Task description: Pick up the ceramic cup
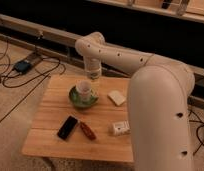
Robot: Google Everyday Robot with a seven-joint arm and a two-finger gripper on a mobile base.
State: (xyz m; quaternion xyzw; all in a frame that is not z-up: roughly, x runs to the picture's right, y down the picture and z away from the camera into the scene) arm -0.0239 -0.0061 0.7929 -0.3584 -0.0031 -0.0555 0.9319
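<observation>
1. Camera view, the robot: a thick white arm (155, 100) fills the right side of the picture and reaches left across the far edge of the wooden table (50, 107). It bends down at a rounded joint and ends in the gripper (93, 75).
2. Camera view, the gripper: it points straight down over the back part of the table, just above and a little behind the ceramic cup (84, 88). It seems to hang clear of the cup's rim, though the two lie so close here that I cannot be sure. Whether the tool is released or clenched cannot be told from this angle.
3. Camera view, the task's thing: the ceramic cup stands upright inside the green bowl (74, 98), near the middle of the table's far half. Its pale wall and pale inside both show.
4. Camera view, other things on the table:
   - a flat white block (115, 97) lies right of the bowl, apart from it;
   - a second white block (120, 127) lies nearer the front, close to the arm;
   - a black phone (68, 127) lies flat in front of the bowl;
   - a small reddish-brown object (87, 130) lies just beside the phone on its right.
5. Camera view, the floor: dark cables (25, 80) trail across the carpet to the left of the table.
</observation>
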